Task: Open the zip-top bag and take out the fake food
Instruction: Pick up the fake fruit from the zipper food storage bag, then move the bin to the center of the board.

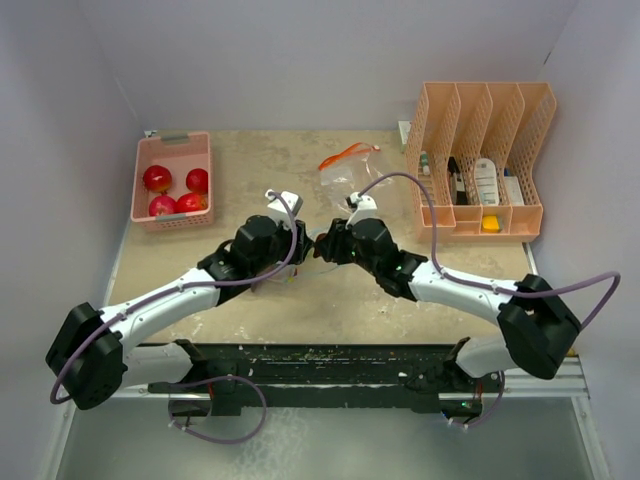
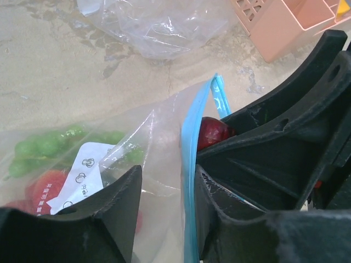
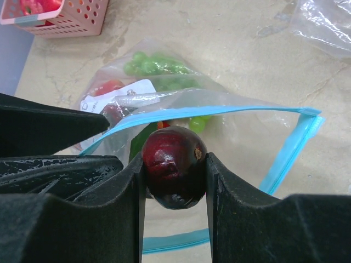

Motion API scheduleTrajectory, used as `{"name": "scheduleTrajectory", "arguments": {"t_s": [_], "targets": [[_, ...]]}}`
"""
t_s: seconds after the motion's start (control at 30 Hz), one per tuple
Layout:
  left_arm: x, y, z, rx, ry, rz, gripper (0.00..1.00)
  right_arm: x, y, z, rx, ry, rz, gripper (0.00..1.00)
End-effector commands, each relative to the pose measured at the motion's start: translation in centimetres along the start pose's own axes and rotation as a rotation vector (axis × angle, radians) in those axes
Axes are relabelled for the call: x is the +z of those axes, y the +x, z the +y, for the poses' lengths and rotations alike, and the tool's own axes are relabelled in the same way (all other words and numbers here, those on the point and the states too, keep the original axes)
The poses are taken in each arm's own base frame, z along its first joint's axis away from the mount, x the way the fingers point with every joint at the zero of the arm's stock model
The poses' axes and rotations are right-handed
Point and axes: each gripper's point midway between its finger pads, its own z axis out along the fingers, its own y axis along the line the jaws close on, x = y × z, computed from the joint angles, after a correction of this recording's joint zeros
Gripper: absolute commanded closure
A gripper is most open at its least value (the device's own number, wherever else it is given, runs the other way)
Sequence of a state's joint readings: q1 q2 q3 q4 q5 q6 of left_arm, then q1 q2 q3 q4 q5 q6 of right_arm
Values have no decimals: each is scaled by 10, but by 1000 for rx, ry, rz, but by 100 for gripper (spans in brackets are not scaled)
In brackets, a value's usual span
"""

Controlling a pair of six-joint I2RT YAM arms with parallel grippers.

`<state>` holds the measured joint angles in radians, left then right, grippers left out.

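My right gripper (image 3: 174, 164) clamps a glossy, dark-red round fruit (image 3: 174, 183) at the blue-zipped bag (image 3: 247, 137) mouth. My left gripper (image 2: 167, 181) stands parted, straddling the zip edge.

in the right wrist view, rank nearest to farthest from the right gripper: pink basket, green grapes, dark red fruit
1. dark red fruit, between the jaws
2. green grapes, ahead, inside the bag
3. pink basket, far upper left
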<state>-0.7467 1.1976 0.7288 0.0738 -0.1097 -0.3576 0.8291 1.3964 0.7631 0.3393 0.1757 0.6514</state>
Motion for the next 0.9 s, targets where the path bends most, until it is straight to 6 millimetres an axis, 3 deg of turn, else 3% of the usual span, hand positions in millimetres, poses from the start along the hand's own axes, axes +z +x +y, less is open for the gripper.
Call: {"name": "scheduleTrajectory", "arguments": {"t_s": [0.0, 0.17, 0.33, 0.47, 0.57, 0.73, 0.87], "targets": [[-4, -14, -5, -19, 19, -52, 50, -9, -23, -1, 0, 19, -73, 94], [-10, -22, -10, -26, 42, -69, 29, -21, -32, -3, -4, 29, -91, 94], [-23, -37, -7, -35, 20, -106, 4, -49, -54, -9, -9, 76, -148, 94], [-40, -45, 14, -69, -82, -133, 1, -75, -86, 0, -25, 64, -213, 94], [-58, -47, 52, -174, -214, -171, 1, -82, -123, 17, -79, 38, -304, 93], [-104, -46, 129, -317, -501, -259, 1, -38, -136, 59, -162, -53, -241, 92], [-124, -62, 171, -319, -677, -304, 1, 3, -130, 91, -172, -136, -195, 91]]}}
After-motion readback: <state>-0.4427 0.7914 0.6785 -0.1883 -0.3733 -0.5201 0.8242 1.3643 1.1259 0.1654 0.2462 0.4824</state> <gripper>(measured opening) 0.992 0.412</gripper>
